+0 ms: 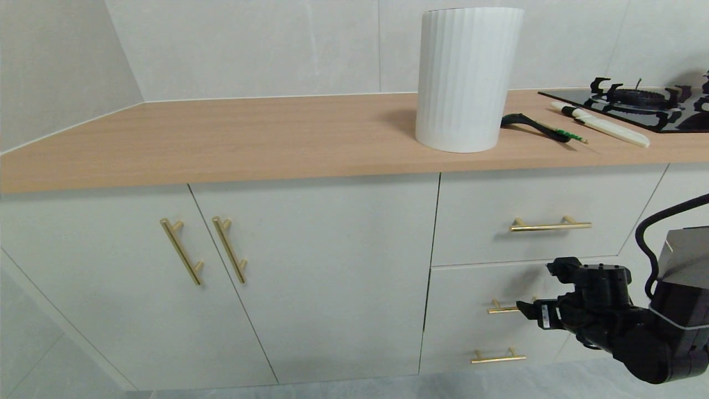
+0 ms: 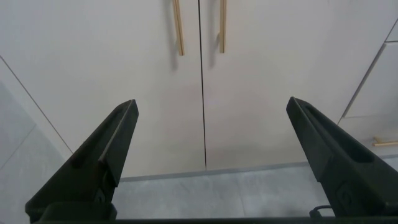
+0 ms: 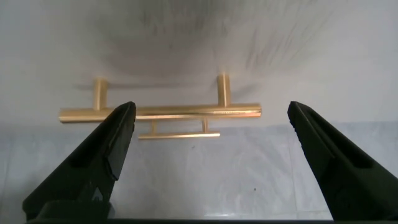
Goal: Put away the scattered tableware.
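Jaws on both arms gape wide, right facing drawer handle (image 3: 186,112).

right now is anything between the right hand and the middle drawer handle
Nothing visible stands in the way. The open right hand faces the middle drawer handle head-on, with only a clear gap between them.

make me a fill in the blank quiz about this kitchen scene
1. The right gripper hovers before a drawer handle with its jaws ____.
2. The black utensil lies on the countertop between the white ribbed container and the ____.
3. The left gripper faces a pair of cabinet ____.
Missing words: open; knife; doors.
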